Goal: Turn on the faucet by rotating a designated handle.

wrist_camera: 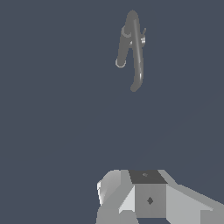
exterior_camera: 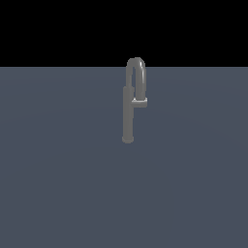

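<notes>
Faucet alone on the grey desk, arm well apart from it.

The exterior view shows the upright faucet (exterior_camera: 129, 114), its handle (exterior_camera: 140, 102) pointing toward that view's right; only the wrist view shows the gripper (wrist_camera: 131, 197), jaws' state unclear.

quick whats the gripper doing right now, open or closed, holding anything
gripper: cannot be told whether open or closed; only part of its body shows in the wrist view. It is well away from the faucet and the handle, so it is not on either.
</notes>
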Tool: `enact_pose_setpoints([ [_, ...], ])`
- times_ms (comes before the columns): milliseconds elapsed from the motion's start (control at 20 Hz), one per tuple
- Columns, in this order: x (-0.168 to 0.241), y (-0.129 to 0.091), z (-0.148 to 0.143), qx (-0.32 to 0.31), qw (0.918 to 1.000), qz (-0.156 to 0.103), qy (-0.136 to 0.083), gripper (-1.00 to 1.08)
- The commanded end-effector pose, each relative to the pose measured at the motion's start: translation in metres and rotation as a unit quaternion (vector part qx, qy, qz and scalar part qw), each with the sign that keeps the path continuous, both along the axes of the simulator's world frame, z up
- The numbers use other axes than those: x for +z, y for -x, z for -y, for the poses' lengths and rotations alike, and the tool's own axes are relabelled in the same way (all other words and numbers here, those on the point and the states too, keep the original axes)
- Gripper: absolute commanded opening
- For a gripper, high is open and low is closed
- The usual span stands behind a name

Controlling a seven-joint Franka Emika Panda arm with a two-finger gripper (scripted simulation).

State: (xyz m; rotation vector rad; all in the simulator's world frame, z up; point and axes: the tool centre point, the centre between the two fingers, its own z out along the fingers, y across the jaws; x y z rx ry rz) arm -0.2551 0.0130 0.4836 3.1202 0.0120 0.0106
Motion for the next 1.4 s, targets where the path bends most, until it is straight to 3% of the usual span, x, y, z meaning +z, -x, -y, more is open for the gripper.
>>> enact_pose_setpoints([
  [0,0.000,0.000,0.000,0.000,1.0000,0.000,0.000,-1.00],
  [650,0.000,-0.022,-0.002,-0.026,0.9989,-0.028,-0.025,-1.00],
  [1000,-0.002,-0.053,-0.003,-0.063,0.9938,-0.068,-0.061,-1.00],
  [1350,-0.008,-0.092,-0.001,-0.108,0.9815,-0.118,-0.105,-1.00],
])
